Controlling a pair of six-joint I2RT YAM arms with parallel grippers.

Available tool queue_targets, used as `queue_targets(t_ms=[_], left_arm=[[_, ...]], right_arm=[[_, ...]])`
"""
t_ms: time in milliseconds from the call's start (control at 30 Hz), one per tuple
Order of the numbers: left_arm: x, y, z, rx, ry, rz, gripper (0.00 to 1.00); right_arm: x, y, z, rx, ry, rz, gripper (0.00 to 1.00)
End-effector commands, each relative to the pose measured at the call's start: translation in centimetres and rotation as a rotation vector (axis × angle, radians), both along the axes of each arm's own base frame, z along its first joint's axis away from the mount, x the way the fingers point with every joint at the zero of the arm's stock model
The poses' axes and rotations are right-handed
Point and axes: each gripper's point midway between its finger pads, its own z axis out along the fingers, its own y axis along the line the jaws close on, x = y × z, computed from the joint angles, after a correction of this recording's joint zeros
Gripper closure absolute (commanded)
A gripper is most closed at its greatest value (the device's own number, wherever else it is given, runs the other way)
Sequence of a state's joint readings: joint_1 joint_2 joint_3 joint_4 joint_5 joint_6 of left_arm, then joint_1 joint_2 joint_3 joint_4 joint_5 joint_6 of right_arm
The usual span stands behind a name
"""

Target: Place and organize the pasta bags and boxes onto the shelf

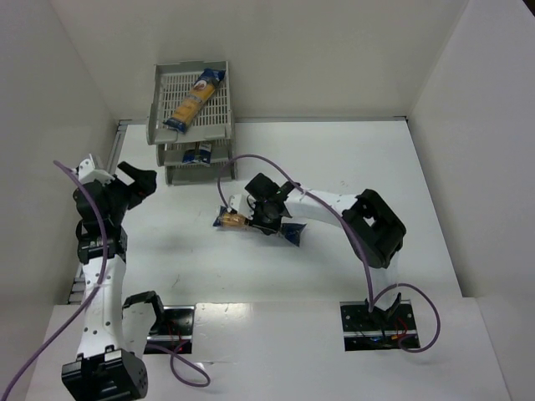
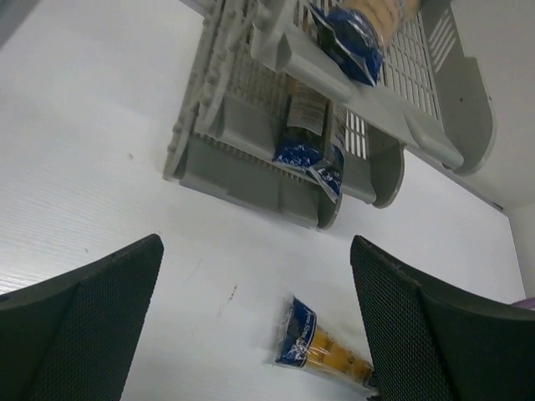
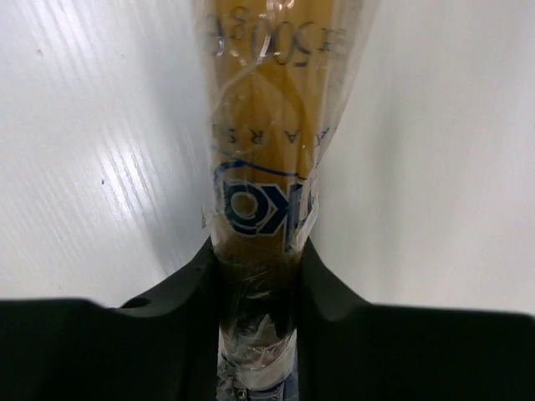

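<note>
Grey slatted shelf (image 1: 219, 117) carries one pasta bag (image 1: 194, 98) on top, second bag (image 1: 197, 154) beneath. Third bag (image 1: 231, 220) lies on the table (image 1: 351, 167) before the shelf, clamped, seemingly mid-length, by right pincer (image 3: 257, 259); left pincer (image 2: 257, 242) gapes empty. Risk: slick film slips, or drooping ends snag a tray.

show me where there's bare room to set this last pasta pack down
Widest bare patch: the table right of the shelf, out to the right wall. On the top tray, only corner strips beside the slanted pack. The front of the lower tray is taken by a second pack. Crowded at centre, where the right gripper pinches the third pack.
</note>
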State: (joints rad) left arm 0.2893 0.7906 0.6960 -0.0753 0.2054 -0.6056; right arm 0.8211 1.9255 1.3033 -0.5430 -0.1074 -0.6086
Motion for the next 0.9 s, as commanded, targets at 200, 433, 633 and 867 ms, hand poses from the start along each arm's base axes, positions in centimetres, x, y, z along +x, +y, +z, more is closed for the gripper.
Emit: queue_targets(t_ms=[200, 433, 633, 867], left_arm=[[-0.3, 3.1, 1.6, 0.023, -0.062, 0.098, 0.0], [1.8, 3.2, 3.6, 0.047, -0.099, 0.048, 0.0], [2.1, 3.3, 3.6, 0.068, -0.087, 0.032, 0.0], [0.2, -1.8, 0.0, -0.038, 0.03, -0.236, 0.01]], right_arm=[[0.0, 8.6, 5.1, 0.279, 0.115, -0.081, 1.0], [1.6, 14.0, 9.3, 0.557, 0.341, -0.37, 1.0], [3.1, 16.6, 9.6, 0.636, 0.43, -0.53, 1.0], [3.9, 17.2, 13.6, 0.736, 0.416, -0.523, 1.0]])
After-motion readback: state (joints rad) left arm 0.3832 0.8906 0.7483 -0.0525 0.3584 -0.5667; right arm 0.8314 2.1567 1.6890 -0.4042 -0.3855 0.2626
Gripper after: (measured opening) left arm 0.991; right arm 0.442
